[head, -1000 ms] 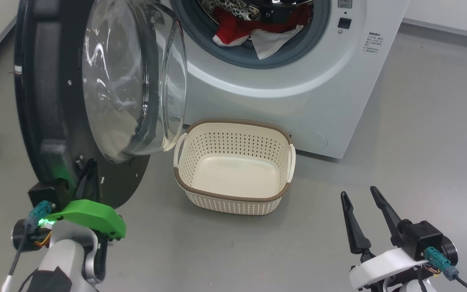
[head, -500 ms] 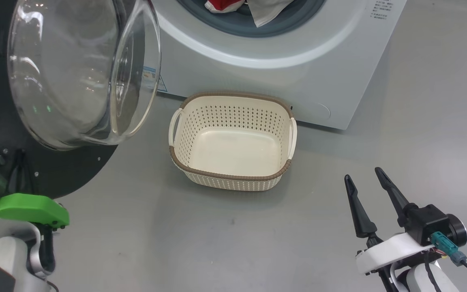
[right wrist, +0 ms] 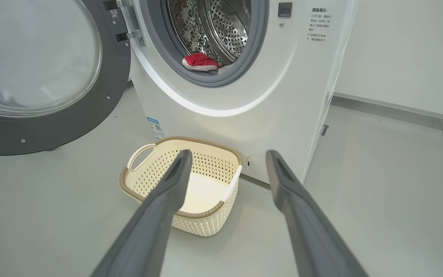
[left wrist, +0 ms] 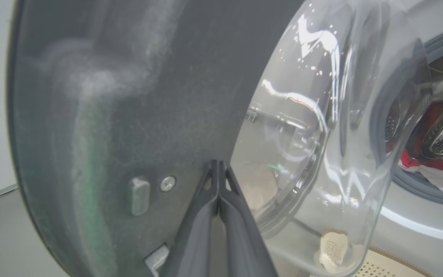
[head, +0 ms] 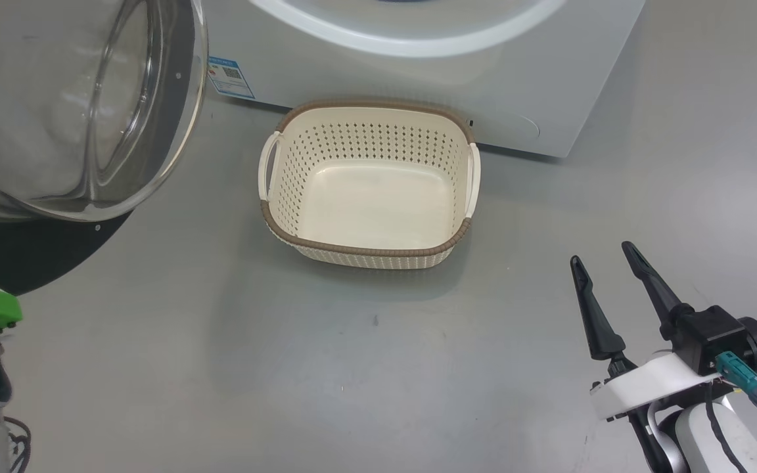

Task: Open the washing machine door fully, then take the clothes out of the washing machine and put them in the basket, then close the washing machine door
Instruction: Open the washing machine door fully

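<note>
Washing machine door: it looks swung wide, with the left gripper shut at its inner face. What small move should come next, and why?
Probably draw the left gripper back off the washing machine door. The door already stands wide, so the pushing seems done. The red clothes lie in the drum, the basket is empty, and the right gripper is open, ready to reach in.

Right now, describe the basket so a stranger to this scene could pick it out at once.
Start at the big white washing machine with its round door swung open. On the grey floor in front of it stands the basket, small and empty. It alone is cream, with perforated sides and a brown woven-look rim.
</note>
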{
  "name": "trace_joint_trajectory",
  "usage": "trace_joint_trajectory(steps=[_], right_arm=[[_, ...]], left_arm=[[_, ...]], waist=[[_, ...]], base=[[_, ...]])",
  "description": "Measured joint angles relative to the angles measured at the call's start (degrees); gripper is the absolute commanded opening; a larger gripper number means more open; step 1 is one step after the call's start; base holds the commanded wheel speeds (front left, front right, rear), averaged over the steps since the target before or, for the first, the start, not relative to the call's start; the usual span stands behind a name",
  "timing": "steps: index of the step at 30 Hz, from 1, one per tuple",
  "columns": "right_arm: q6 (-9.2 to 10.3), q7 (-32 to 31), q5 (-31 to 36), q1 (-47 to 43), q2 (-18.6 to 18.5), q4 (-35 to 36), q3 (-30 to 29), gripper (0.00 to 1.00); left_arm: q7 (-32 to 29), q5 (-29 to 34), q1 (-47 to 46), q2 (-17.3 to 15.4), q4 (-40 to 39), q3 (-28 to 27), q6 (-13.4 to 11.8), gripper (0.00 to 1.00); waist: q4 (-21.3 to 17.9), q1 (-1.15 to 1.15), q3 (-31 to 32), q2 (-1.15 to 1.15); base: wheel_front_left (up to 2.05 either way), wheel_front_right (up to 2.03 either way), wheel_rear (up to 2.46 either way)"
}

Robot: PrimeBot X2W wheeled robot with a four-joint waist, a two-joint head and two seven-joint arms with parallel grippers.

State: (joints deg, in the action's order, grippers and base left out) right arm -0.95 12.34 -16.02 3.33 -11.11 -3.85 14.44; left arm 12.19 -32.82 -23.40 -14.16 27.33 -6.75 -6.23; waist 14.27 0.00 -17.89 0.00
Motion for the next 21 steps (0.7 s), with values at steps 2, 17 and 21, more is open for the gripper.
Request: trace_joint_trajectory(steps=[2, 17, 21], right_arm=[[-0.11, -0.01, 0.03, 0.18, -0.22, 0.25, -0.07, 1.00], [-0.19, -0.03, 0.07, 1.51, -1.51, 0.85, -1.01, 1.00], [-0.48, -0.03, 0.07, 1.61, -1.56, 0.65, -1.02, 1.00]], left_arm=[[0.01, -0.46, -0.51, -0.48, 0.01, -1.15, -0.01, 0.00], [0.49, -0.94, -3.49, -2.61, 1.97, -4.04, -0.04, 0.00], [0.85, -0.93, -3.62, -2.57, 2.67, -3.94, -0.05, 0.00]], waist=[[-0.09, 0.00, -0.86, 0.00], [-0.05, 0.00, -4.72, 0.00], [0.04, 0.00, -4.66, 0.00]], base=[[0.00, 0.00, 0.00], [0.00, 0.00, 0.00], [0.00, 0.00, 0.00]])
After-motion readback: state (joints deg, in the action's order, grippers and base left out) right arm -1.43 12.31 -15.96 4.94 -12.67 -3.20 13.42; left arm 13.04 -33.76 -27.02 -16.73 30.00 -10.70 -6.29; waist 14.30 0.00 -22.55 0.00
